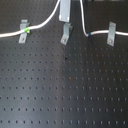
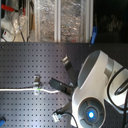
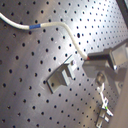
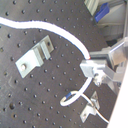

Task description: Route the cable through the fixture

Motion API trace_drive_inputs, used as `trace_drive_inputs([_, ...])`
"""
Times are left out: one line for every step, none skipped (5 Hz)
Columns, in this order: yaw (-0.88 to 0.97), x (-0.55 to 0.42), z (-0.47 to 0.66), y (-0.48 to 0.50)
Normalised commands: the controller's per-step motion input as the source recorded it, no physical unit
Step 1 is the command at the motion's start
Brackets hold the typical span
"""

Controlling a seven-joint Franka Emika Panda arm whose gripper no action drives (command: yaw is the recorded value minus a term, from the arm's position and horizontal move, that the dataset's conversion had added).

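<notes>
Black pegboard point(image 1: 60, 95), tool point(image 4: 89, 66) seemingly clamping cable point(image 4: 60, 33)

A black perforated board point(image 1: 60, 90) fills the first exterior view, its regular grid of small holes catching dull, even light. In the second exterior view the same dark board point(image 2: 30, 65) runs up to a cluttered back edge, where clear plastic bins point(image 2: 60, 20) stand side by side, pale and glossy. To the second exterior view's right of them the space falls into deep shadow point(image 2: 110, 22). In the first wrist view the board point(image 3: 30, 70) shows a greyish sheen.
</notes>
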Motion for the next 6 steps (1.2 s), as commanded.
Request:
trace_drive_inputs([0.0, -0.05, 0.02, 0.011])
trace_drive_inputs([0.0, -0.064, 0.06, -0.048])
trace_drive_inputs([-0.02, -0.025, 0.08, -0.113])
trace_drive_inputs([-0.15, -0.037, 0.07, -0.171])
trace_drive_inputs([-0.3, -0.043, 0.05, -0.221])
trace_drive_inputs([-0.05, -0.24, 0.24, -0.196])
